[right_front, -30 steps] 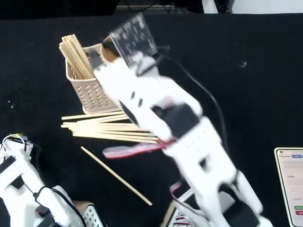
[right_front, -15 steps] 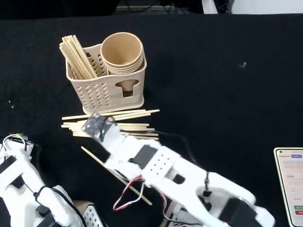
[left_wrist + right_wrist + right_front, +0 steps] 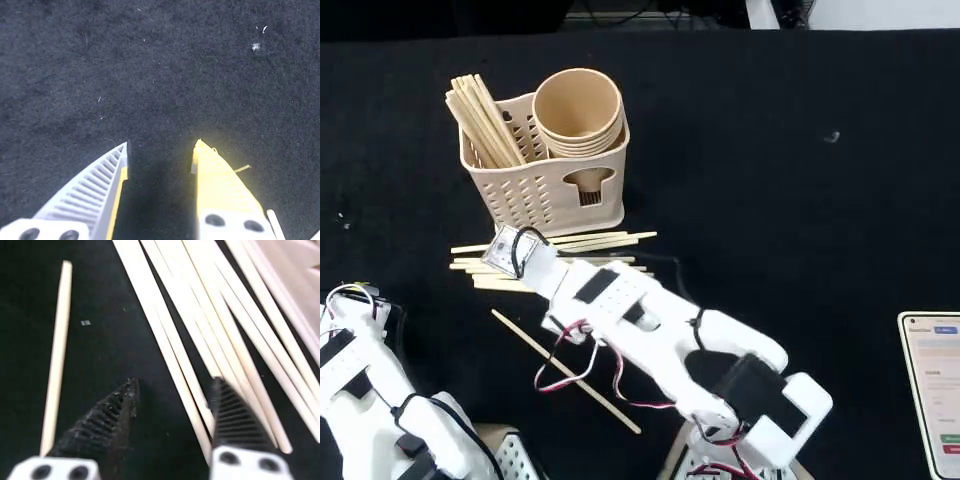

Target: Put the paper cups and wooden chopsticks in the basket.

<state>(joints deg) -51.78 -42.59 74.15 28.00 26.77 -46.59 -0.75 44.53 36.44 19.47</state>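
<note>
A beige slotted basket (image 3: 545,190) stands at the back left with stacked paper cups (image 3: 578,110) and a bundle of chopsticks (image 3: 480,118) in it. In front of it a pile of wooden chopsticks (image 3: 590,270) lies on the black cloth, and one lone chopstick (image 3: 565,371) lies nearer. My right gripper (image 3: 172,405) is open, low over the pile's near edge (image 3: 200,350), with the lone chopstick (image 3: 56,355) beside one finger. The right arm (image 3: 650,330) stretches across the table to the pile. My left gripper (image 3: 160,155) is open over bare cloth.
A phone (image 3: 932,385) lies at the right edge. The left arm's white base (image 3: 370,400) sits at the front left corner. The right half of the black cloth is bare.
The right arm swung down from over the basket to the chopstick pile, leaving the cups in the basket, and its gripper now sits lower at the pile. The left arm stayed put.
</note>
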